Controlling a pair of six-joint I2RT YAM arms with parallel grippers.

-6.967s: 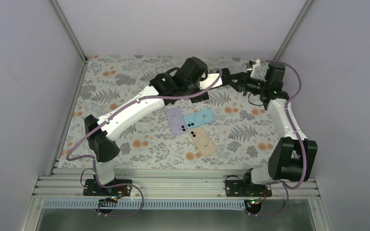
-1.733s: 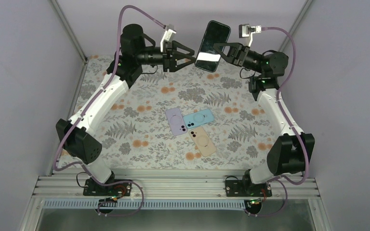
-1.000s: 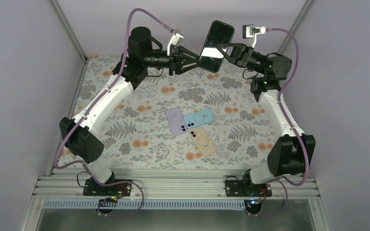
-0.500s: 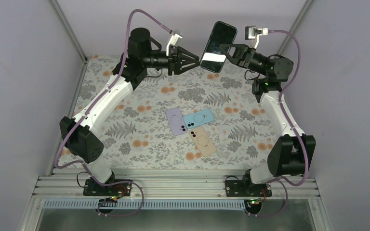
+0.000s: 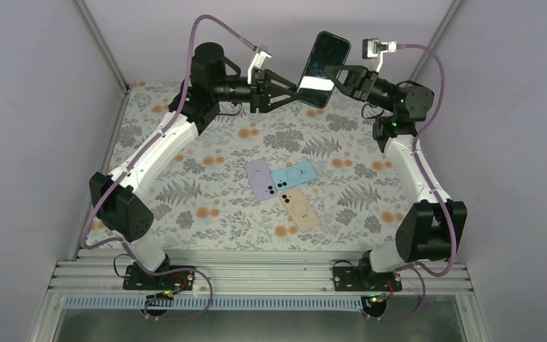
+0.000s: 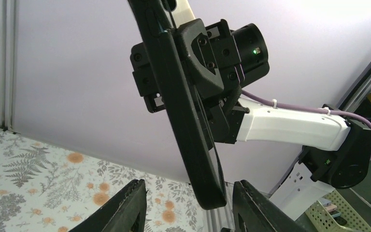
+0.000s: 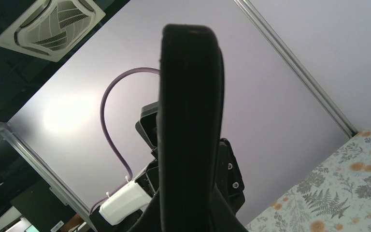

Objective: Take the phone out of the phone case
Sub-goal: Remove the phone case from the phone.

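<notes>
A robotics lab test cell. Plain pale panels in aluminium posts stand behind and to either side of the left end effector and right end effector; a floral-covered counter lies below them, and a ceiling vent shows above the right one.

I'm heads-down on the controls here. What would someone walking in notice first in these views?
The dark phone is held up in the air over the far edge of the table, pinched by the right gripper. The left gripper faces it, its fingers spread either side of the phone's lower end. Below, a lilac case, a blue case and a beige case lie clustered mid-table.
</notes>
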